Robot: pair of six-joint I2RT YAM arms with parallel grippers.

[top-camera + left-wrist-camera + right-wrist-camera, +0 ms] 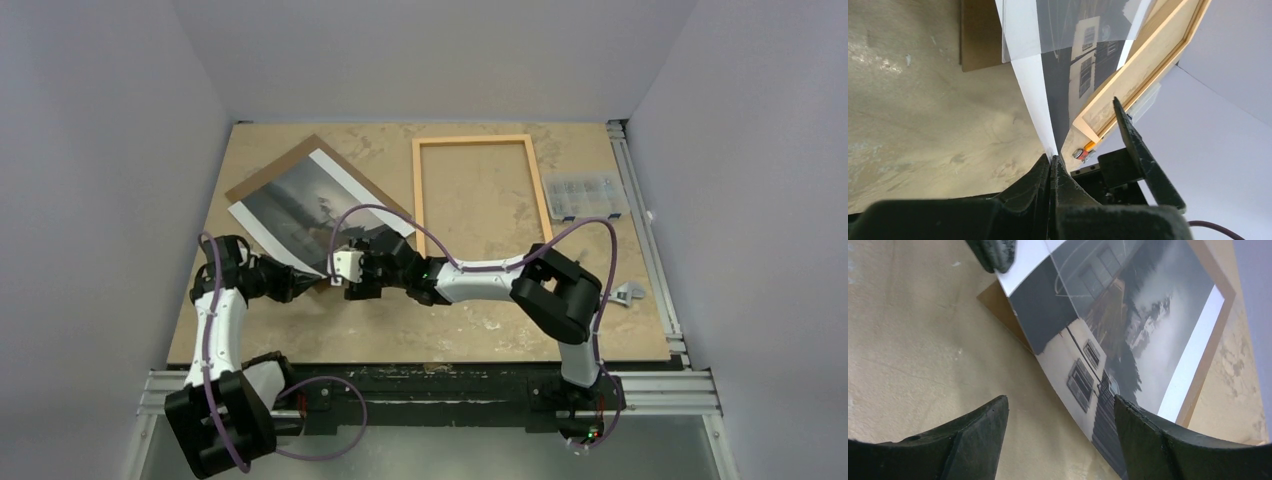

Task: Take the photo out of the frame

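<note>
light was soft and even from overhead, shadows faint; a pale sheen washed the photo [1080, 75], near foreground was blurry.

Arm hardware: white and black.
White link shells on left arm [222, 330] and right arm [480, 280]; black joint housings; loose purple cables [375, 207]; black textured jaws.

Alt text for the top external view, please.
The left gripper pinches the near corner of a dark grey black-and-white photo print, which lies over a plain brown backing board on the tan table. The right gripper hovers open beside that corner; the empty light-wood rectangular frame lies apart, further right.
</note>
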